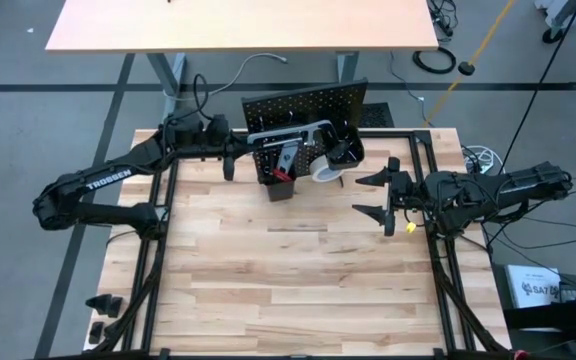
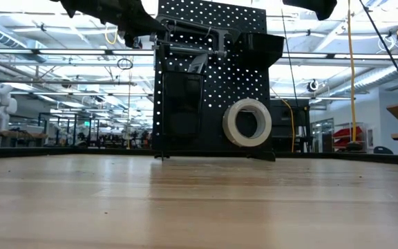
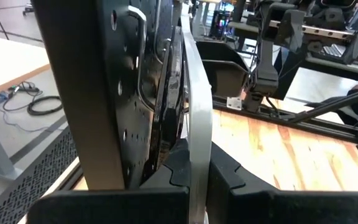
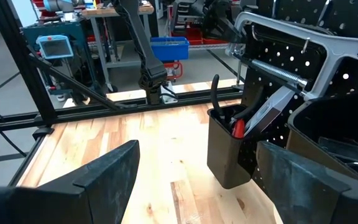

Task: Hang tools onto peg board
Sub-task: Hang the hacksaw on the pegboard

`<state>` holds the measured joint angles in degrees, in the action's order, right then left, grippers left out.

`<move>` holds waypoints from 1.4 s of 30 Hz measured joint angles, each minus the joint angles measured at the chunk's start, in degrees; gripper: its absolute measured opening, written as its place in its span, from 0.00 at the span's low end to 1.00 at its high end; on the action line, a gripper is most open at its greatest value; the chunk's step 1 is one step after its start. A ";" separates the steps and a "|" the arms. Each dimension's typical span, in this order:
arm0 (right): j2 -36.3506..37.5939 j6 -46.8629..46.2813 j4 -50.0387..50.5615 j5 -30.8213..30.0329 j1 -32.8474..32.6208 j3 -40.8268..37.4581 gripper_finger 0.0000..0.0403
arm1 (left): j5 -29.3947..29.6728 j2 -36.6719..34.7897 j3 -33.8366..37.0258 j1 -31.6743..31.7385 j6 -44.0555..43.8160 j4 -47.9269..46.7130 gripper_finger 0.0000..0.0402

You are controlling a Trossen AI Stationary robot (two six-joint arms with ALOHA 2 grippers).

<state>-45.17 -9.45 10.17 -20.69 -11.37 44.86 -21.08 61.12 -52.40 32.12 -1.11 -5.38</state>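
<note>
The black peg board stands upright at the table's far middle. A white tape roll hangs low on its front. A black bin on it holds dark-handled pliers, a red-handled screwdriver and a grey tool. A second bin sits at its upper right. My left gripper is at the board's left end, shut on the grey C-clamp, which lies along the board's upper front. My right gripper is open and empty, right of the board. My left gripper pinches the C-clamp's flat silver frame between its two fingers, at the clamp's left end. The fingers come level from the table's left and lie along the frame. The clamp is clear of the table, close against the board's front.
A black metal frame runs along the table's left, right and far sides. Bare wooden tabletop lies in front of the board. A small yellow piece sits by my right gripper. Another table stands beyond the far edge.
</note>
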 joint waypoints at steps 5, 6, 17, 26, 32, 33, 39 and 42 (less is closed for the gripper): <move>0.00 0.02 0.01 0.00 0.01 0.00 0.79 | -2.16 -0.46 0.03 -0.05 -0.38 5.62 0.03; 0.00 0.01 0.01 0.00 0.02 0.00 0.79 | -2.14 -0.74 0.00 -0.10 -0.51 6.17 0.03; 0.00 -0.10 0.76 0.00 0.02 0.00 0.79 | -5.49 -2.95 0.00 -0.29 0.03 5.96 0.03; 0.00 -0.26 1.25 -0.02 0.02 0.00 0.79 | 0.55 -6.32 0.00 -0.37 0.52 3.61 0.03; -0.02 -0.24 1.27 -0.02 0.00 0.00 0.79 | -9.76 -6.75 0.00 -1.38 0.25 3.31 0.03; -0.02 -0.33 1.18 -0.02 0.02 0.00 0.79 | -11.90 -6.90 0.00 -1.95 -0.04 3.44 0.03; -0.61 6.57 -7.71 9.10 0.00 0.00 0.79 | -31.93 -6.93 0.00 -6.26 -1.45 3.00 0.03; -0.49 14.91 -14.63 16.94 -0.02 0.02 0.79 | -37.89 -7.00 0.00 -8.95 -1.59 2.34 0.03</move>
<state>-45.66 5.46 -4.46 -3.75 -11.40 44.88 -58.97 54.12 -52.40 23.17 -2.70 -3.03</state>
